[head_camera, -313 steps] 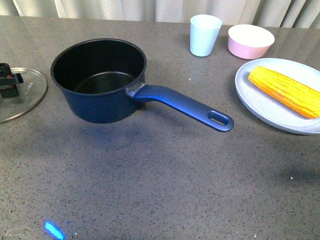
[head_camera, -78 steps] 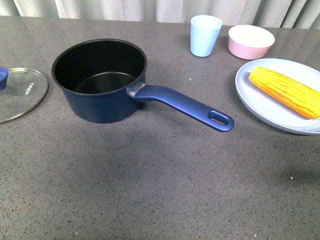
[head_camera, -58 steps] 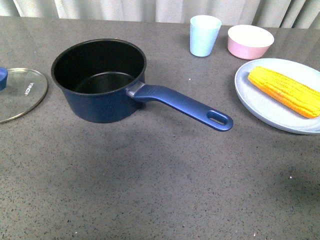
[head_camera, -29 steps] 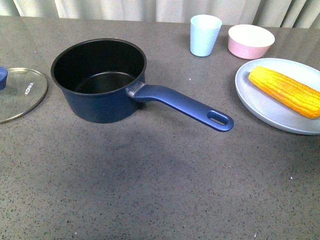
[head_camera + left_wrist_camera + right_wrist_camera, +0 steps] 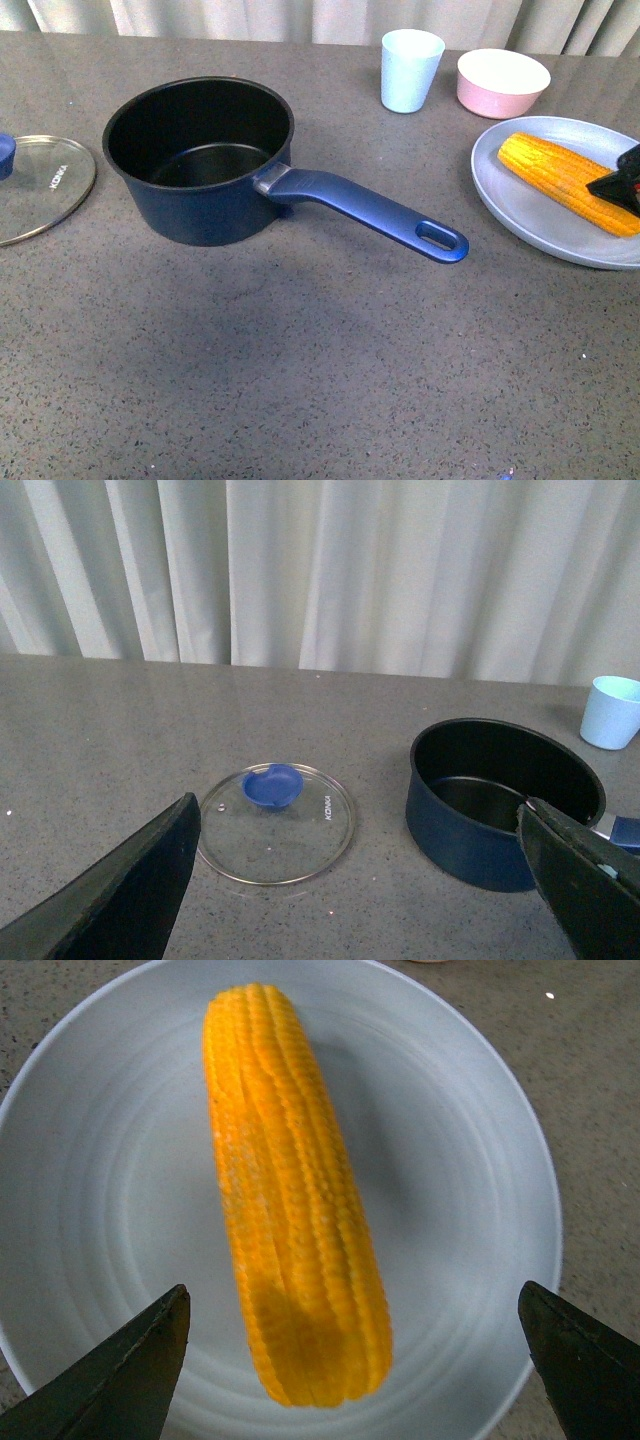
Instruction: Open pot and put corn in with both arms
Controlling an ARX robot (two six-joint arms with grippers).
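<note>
The navy pot [image 5: 200, 160] stands open on the counter, its black inside empty, its long blue handle [image 5: 370, 213] pointing front right. Its glass lid [image 5: 40, 185] with the blue knob [image 5: 272, 785] lies flat to the pot's left. The corn [image 5: 565, 182] lies on a pale blue plate [image 5: 520, 215] at the right. My right gripper [image 5: 622, 182] shows at the right edge over the corn; in the right wrist view it [image 5: 350, 1370] is open, jaws wide on either side of the corn [image 5: 290, 1200]. My left gripper [image 5: 365, 880] is open and empty, back from lid and pot [image 5: 500, 800].
A light blue cup [image 5: 410, 68] and a pink bowl [image 5: 502, 82] stand at the back, behind the plate. White curtains hang behind the counter. The grey speckled counter [image 5: 300, 380] stretches in front of the pot.
The left gripper, at the lid 5.4 s ago, has left the front view. The right gripper has just come in at the right edge over the corn. Pot, lid and corn have not moved.
</note>
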